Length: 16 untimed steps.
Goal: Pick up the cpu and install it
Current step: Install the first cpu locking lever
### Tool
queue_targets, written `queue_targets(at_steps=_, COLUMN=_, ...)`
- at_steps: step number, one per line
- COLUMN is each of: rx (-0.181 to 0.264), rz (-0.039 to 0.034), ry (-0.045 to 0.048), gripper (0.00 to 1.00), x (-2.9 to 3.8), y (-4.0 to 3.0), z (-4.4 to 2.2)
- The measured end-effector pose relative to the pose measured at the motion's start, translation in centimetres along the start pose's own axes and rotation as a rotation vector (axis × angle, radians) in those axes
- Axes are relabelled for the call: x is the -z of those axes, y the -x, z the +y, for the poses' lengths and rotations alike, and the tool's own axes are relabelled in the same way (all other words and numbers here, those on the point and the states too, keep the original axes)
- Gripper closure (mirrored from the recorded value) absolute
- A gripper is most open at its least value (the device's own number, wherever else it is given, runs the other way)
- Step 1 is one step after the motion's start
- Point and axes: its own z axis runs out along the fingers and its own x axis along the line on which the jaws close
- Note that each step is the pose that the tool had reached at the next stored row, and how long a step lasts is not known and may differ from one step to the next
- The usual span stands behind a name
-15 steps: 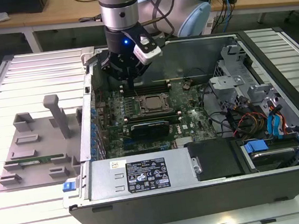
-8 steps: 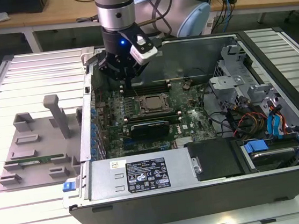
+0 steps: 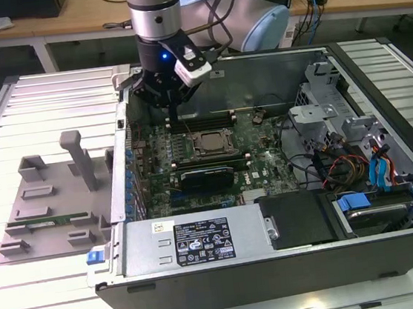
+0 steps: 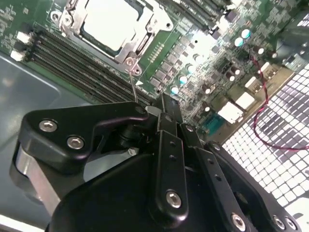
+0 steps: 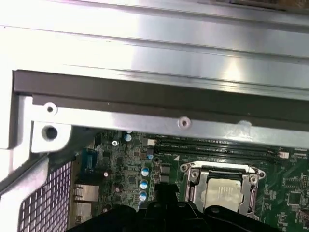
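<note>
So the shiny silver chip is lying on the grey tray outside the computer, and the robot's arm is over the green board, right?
Not quite. The cpu is not on the grey tray; it sits in its metal socket frame on the green board inside the computer, as both wrist views and the exterior view show. The gripper is indeed over the board, beside the socket.

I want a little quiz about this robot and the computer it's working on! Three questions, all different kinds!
1. True or false: the cpu sits in its socket on the motherboard.
2. The gripper hangs above: A) the grey tray, B) the open computer case, C) the floor?
3. Fill in: in the exterior view, the grey tray lies at the case's ____ side.

Key: 1 true; 2 B; 3 left.
</note>
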Motion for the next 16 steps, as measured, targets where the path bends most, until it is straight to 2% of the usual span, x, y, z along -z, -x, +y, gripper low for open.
queue_targets(at_steps=2, rx=0.000, rz=-0.0014, ry=0.0146, gripper=0.89, x=-0.08, y=0.01, z=0.15)
queue_targets(at_steps=4, rx=0.000, rz=-0.0014, ry=0.0146, gripper=0.89, x=-0.08, y=0.12, z=0.14)
queue_targets(at_steps=8, rx=0.000, rz=-0.0013, ry=0.0145, gripper=0.89, x=-0.10, y=0.95, z=0.06)
queue_targets(at_steps=16, rx=0.000, rz=-0.0011, ry=0.0146, gripper=0.89, x=-0.16, y=2.11, z=-0.05)
